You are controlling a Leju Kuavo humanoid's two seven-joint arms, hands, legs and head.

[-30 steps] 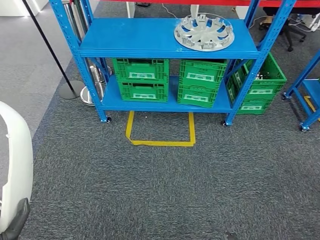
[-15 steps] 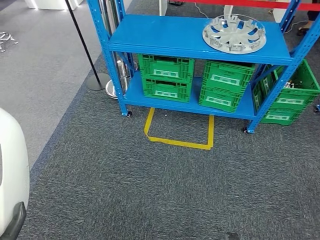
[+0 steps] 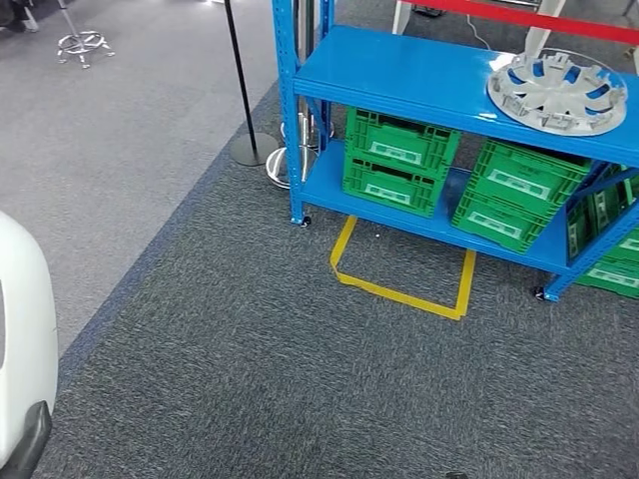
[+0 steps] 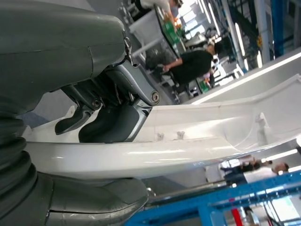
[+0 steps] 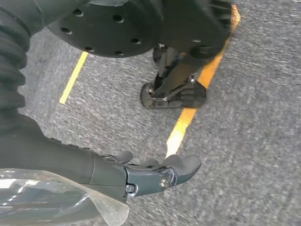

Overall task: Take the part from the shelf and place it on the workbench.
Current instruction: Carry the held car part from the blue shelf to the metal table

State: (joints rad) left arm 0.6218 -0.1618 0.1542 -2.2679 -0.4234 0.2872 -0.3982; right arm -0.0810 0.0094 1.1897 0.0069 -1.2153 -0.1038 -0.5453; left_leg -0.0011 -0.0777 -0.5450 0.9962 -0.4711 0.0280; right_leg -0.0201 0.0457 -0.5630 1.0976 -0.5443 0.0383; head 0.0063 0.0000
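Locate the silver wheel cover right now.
Head view, far right: the silver wheel cover lies flat on the blue metal shelf's upper deck, above the green plastic crates.

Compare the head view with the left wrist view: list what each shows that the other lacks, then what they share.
Head view alone: the silver wheel cover lying on the upper level of the blue shelf, green crates on the lower level, a yellow tape outline on the carpet, and a stanchion base.

Left wrist view alone: the left hand, its fingers gripping the part, and people at desks beyond.

Shared: the white part, at the head view's left edge, and blue shelf framing.
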